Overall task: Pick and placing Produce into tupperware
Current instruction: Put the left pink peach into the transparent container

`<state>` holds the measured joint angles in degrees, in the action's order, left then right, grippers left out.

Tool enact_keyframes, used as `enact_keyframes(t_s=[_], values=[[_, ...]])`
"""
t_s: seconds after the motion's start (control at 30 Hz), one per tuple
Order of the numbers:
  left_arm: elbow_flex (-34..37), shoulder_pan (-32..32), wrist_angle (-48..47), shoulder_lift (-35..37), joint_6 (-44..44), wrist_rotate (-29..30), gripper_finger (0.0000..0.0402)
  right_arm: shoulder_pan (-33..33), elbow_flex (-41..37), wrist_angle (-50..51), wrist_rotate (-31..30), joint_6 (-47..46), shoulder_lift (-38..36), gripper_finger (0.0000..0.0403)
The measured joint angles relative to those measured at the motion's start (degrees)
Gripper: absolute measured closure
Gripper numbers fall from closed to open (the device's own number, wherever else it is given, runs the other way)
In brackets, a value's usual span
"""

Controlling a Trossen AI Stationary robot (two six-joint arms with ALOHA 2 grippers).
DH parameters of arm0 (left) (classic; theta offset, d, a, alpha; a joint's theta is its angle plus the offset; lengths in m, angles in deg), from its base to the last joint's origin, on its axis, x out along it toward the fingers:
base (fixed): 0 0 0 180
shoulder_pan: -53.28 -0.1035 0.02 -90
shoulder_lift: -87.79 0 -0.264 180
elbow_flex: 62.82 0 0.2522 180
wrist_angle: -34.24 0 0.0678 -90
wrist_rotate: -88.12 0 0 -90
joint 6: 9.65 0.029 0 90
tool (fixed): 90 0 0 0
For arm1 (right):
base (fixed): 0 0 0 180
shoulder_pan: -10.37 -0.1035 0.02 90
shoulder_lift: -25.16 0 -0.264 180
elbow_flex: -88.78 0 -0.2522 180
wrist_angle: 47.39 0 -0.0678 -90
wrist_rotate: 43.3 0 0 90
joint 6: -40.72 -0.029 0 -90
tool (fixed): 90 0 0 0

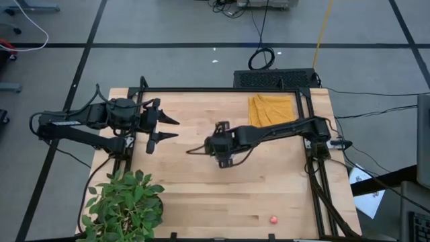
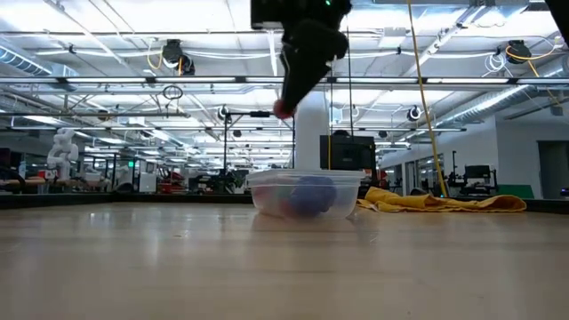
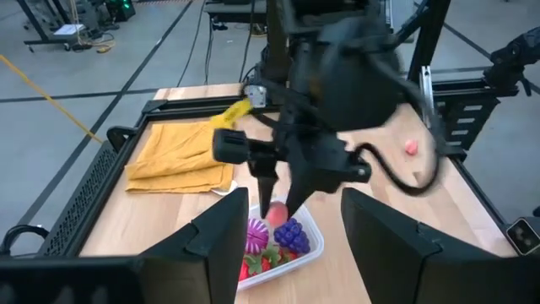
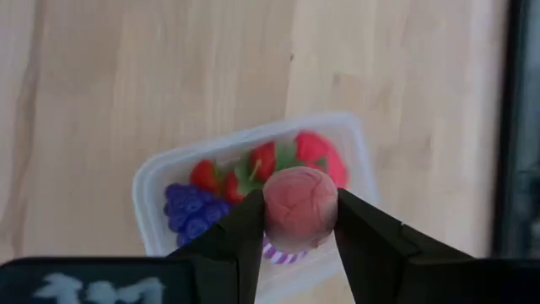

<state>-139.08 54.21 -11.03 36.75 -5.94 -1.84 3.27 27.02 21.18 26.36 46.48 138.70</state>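
Pink round fruit (image 4: 300, 207) is gripped by the right hand (image 4: 300, 221), directly above the clear box (image 4: 160, 181) at the middle of the counter (image 1: 282, 181). Strawberries (image 4: 316, 152) and grapes (image 4: 187, 211) lie inside the box. Left hand (image 1: 161, 128) waits open at the counter's left side.

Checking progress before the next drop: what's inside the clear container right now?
Inside the tupperware: a purple grape bunch and red strawberries. The right gripper, holding a pink piece, covers the rest.
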Motion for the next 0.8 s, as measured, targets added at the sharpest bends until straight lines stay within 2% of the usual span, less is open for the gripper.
enact_keyframes(t_s=[0.13, 0.43, 0.8], values=[[0.0, 0.1, 0.0, 0.0, 0.0, 0.0, 0.0206, 2.0, -7.0, -5.1, 5.5, -0.1, -2.0, 0.0277], [0.0, 0.3, 0.0, 0.0, 0.4, 0.0, 0.0206, 3.9, -19.0, -17.4, 5.6, 3.0, -2.2, 0.0277], [0.0, 0.3, 0.0, 0.0, 0.9, 0.0, 0.0206, 3.1, -20.3, -20.5, 5.6, 11.5, -2.4, 0.0277]])
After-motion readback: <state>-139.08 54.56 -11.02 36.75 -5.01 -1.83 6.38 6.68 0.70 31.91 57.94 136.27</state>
